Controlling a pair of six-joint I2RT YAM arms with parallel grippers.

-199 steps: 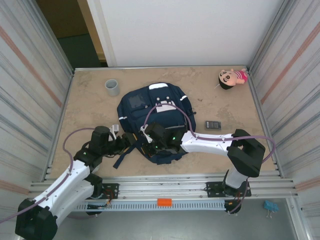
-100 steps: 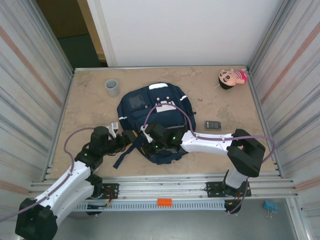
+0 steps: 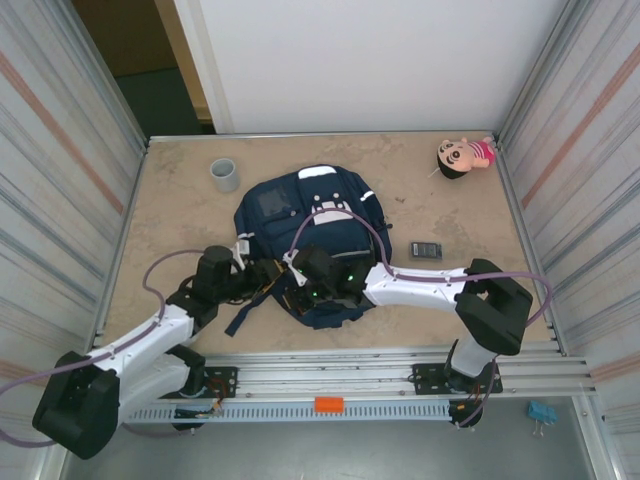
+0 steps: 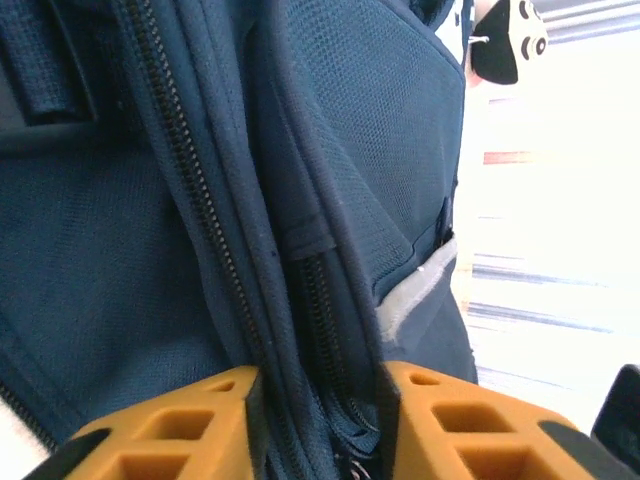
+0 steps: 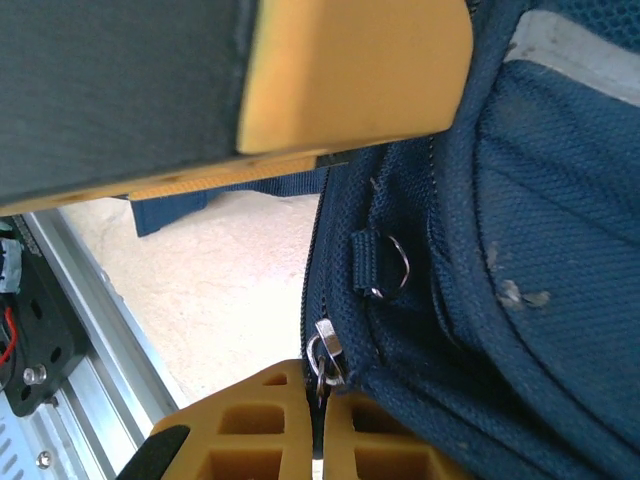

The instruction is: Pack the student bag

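1. Left gripper (image 4: 320, 400): I see it closing on a zipped fold at the near left edge of the bag (image 3: 310, 215).
2. Right gripper (image 5: 322, 430): pinched shut on a zip pull (image 5: 322, 358), just beside the left gripper.
3. Bag: lies mid-table (image 3: 180, 220), with a strap trailing toward me.
4. Small dark device (image 3: 428, 249): right of the bag, apart from it.
5. Cup (image 3: 223, 174): far left, upright.
6. Doll (image 3: 463, 157): far right corner.

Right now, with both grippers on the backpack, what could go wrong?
The right gripper pinches only the small metal zipper pull at its fingertips; it could slip out when pulled. The left gripper is closing on a fold of the student bag beside the zipper; loose fabric might slide free or jam the teeth.
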